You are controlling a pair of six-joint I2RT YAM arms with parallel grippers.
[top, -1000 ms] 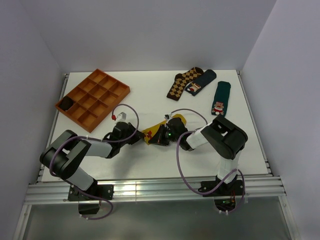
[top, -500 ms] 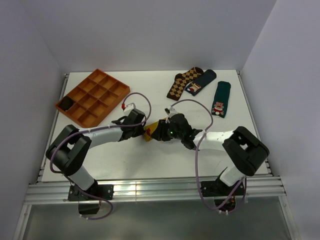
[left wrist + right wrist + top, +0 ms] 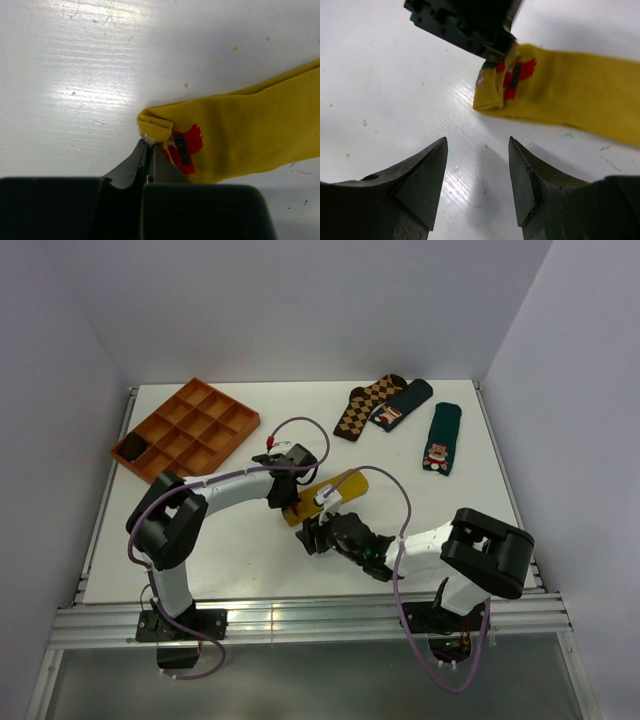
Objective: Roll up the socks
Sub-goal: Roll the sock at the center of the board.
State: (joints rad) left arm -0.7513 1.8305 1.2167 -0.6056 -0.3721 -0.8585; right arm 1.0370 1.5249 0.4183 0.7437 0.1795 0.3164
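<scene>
The left gripper (image 3: 149, 146) pinches the folded toe of the sock (image 3: 250, 130); the right gripper (image 3: 477, 144) hangs open beside that toe; best roll tight, straight toward the cuff.

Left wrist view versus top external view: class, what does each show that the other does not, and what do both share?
Only the left wrist view: the left gripper pinched shut on the folded toe edge of the yellow sock, beside its red figure. Only the top external view: the right gripper, the orange tray, the argyle sock and the Santa sock. Both: the yellow sock lying on the white table.
</scene>
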